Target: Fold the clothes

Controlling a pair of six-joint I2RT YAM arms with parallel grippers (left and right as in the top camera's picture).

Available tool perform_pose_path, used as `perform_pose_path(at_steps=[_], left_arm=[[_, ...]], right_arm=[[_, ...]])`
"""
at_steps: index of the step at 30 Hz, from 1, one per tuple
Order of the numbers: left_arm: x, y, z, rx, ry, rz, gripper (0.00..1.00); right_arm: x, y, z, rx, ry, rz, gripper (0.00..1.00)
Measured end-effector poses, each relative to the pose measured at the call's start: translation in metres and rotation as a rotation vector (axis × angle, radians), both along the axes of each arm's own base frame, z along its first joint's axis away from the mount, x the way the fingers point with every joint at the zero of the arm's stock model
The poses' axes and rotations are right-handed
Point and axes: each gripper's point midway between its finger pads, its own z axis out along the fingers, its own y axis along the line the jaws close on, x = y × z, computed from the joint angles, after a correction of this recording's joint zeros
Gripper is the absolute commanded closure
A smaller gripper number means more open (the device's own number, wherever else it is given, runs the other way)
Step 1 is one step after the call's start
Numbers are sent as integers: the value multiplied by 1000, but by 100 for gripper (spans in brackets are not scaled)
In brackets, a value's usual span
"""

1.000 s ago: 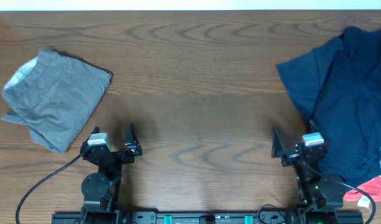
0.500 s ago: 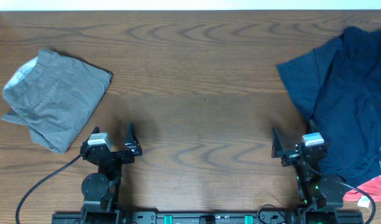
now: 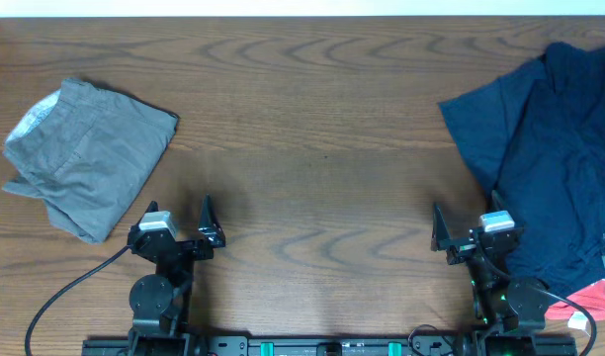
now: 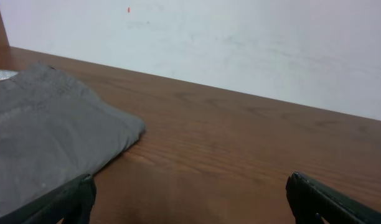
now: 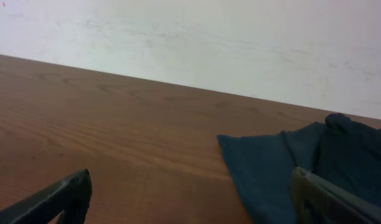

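Note:
The grey shorts (image 3: 85, 158) lie folded at the left of the table, pale inner waistband at their far left corner. They also show in the left wrist view (image 4: 47, 143). The navy blue garment (image 3: 550, 158) lies rumpled at the right, and shows in the right wrist view (image 5: 309, 162). My left gripper (image 3: 179, 222) is open and empty near the front edge, just right of the shorts' near corner. My right gripper (image 3: 466, 225) is open and empty near the front edge, its right finger at the navy garment's edge.
A red and white item (image 3: 589, 302) peeks out at the front right under the navy garment. The wooden table (image 3: 312, 148) stretches between the two garments. A pale wall (image 4: 240, 43) stands behind the table's far edge.

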Motion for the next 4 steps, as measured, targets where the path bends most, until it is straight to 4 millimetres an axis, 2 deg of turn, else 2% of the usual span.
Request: perform_pose_path(at_steps=[4], left_arm=[[0,0,0,0,0,0,2]], right_arm=[[0,0,0,0,0,0,1]])
